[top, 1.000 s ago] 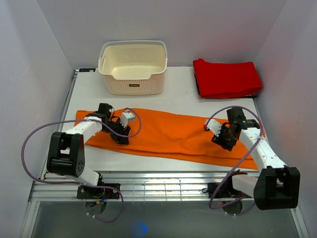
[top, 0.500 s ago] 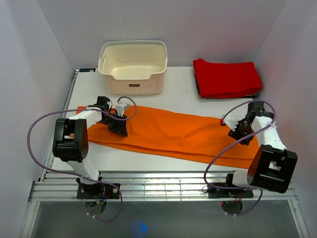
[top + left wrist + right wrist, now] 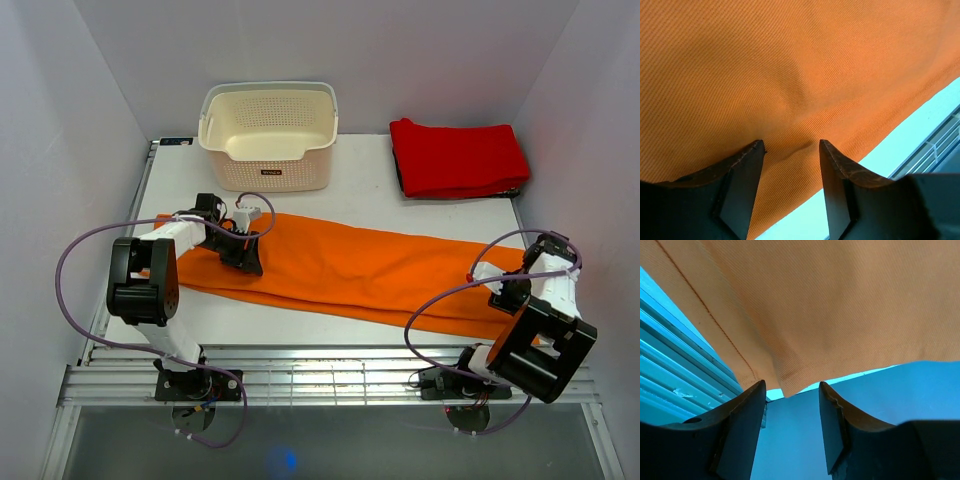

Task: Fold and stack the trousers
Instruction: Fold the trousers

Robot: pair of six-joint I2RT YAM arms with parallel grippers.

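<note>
The bright orange trousers lie flat across the table from left to right. My left gripper is low over their left part, jaws open, with orange cloth under and between the fingers. My right gripper is at the trousers' right end near the table's right edge, jaws open. The right wrist view shows the cloth's corner just beyond the open jaws, not held.
A cream perforated basket stands at the back middle. A folded red cloth lies at the back right. The grey walls close in on both sides. A metal rail runs along the near edge.
My right arm has swung right and nearer, from the middle of the right leg to the trousers' right end. My left gripper shifted slightly back and left, then stayed.
</note>
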